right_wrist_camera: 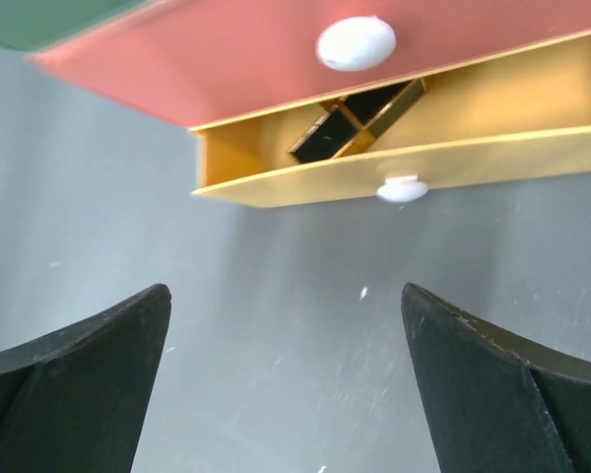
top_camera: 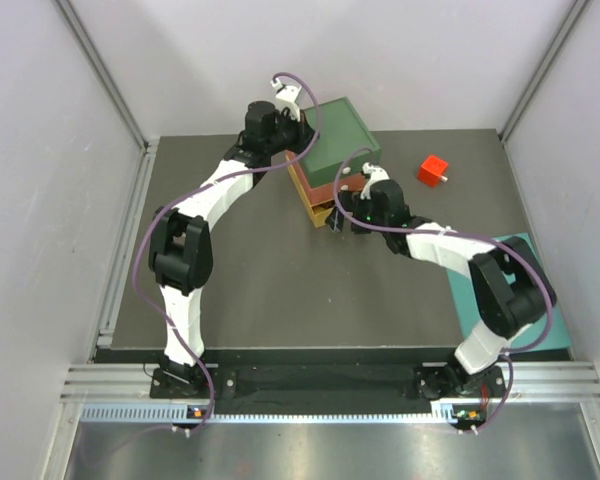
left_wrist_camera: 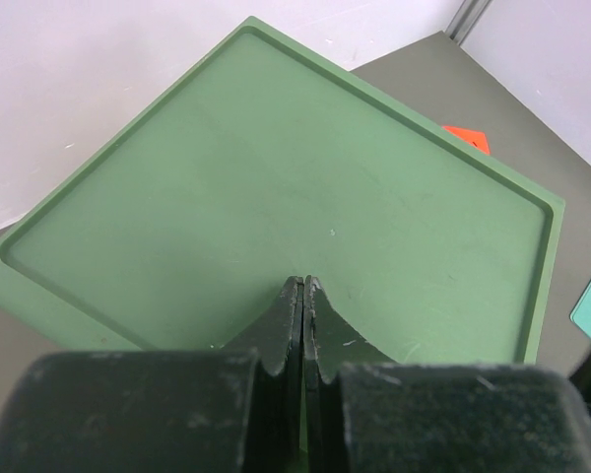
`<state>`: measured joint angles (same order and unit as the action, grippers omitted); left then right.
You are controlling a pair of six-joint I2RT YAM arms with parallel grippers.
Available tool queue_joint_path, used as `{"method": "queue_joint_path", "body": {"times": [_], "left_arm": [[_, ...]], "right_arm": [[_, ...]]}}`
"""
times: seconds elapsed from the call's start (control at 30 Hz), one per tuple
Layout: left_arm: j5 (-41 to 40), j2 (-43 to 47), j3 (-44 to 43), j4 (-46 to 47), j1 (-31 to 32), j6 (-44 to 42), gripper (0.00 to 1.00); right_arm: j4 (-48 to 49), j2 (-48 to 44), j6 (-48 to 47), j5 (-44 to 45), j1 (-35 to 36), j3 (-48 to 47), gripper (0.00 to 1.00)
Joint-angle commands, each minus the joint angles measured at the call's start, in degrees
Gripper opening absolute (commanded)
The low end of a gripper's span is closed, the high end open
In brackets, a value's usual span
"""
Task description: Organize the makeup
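The right gripper [right_wrist_camera: 286,292] is spread wide and empty over bare grey tabletop [right_wrist_camera: 276,384], facing the open yellow wooden drawer [right_wrist_camera: 473,158]. In the drawer lie two gold-black rectangular cases [right_wrist_camera: 350,123], under the red drawer front [right_wrist_camera: 207,59]. Farther back, the left gripper [left_wrist_camera: 303,288] is pressed together above the green box top [left_wrist_camera: 276,177]. A small red cube [top_camera: 433,170] sits well apart.

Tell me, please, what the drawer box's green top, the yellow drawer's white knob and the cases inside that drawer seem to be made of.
Green top: matte, faintly scuffed, with a raised rim; painted wood or plastic. White knob: smooth, slightly glossy; probably plastic or painted wood. Cases: shiny black faces with gold edges; likely plastic with metallic trim.
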<state>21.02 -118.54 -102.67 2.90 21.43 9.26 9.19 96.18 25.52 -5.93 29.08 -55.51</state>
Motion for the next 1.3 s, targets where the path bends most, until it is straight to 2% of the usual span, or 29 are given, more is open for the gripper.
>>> {"method": "queue_joint_path", "body": {"times": [0.0,0.2,0.3,0.47,0.67,0.77,0.8,0.87,0.93,1.0,1.1,1.27], "left_arm": [[-2.6,-7.1,5.1,-22.7,-1.0,-1.3,0.0],[-2.3,-6.8,5.6,-22.4,-1.0,-1.1,0.0],[-2.2,-6.5,5.7,-22.3,-1.0,-1.0,0.0],[-2.2,-6.4,6.0,-22.2,-1.0,-1.0,0.0],[-2.4,-5.9,6.3,-22.3,-1.0,-1.3,0.0],[-2.6,-6.0,6.3,-22.2,-1.0,-1.4,0.0],[-2.6,-5.8,6.4,-22.3,-1.0,-1.4,0.0],[-2.7,-5.9,6.3,-22.2,-1.0,-1.5,0.0],[-2.8,-6.0,6.2,-22.4,-1.0,-1.6,0.0],[-2.9,-6.1,6.0,-22.6,-1.0,-1.7,0.0],[-3.0,-6.1,5.8,-22.6,-1.0,-1.9,0.0],[-3.0,-6.3,5.8,-22.7,-1.1,-2.0,0.0]], "right_arm": [[2.1,-7.0,3.4,-1.3,-0.8,2.4,1.0],[11.1,-8.7,14.2,-7.2,-6.0,9.5,0.99],[20.2,-7.9,23.4,-10.1,-8.9,14.2,0.96],[31.7,-2.2,31.2,-15.6,-11.3,16.0,0.96],[41.9,4.7,42.5,-16.8,-12.5,17.1,0.96],[48.5,7.9,48.1,-16.7,-13.1,18.1,0.85],[51.0,9.4,50.1,-16.6,-13.3,18.4,0.75],[53.1,10.9,51.9,-16.2,-13.5,18.6,0.63],[55.9,13.0,54.7,-15.9,-13.6,18.9,0.35],[57.5,15.3,57.3,-15.8,-13.8,18.5,0.15],[58.8,17.8,58.5,-15.2,-13.7,17.2,0.05],[56.2,20.0,58.2,-13.9,-13.7,13.9,0.03]]}}
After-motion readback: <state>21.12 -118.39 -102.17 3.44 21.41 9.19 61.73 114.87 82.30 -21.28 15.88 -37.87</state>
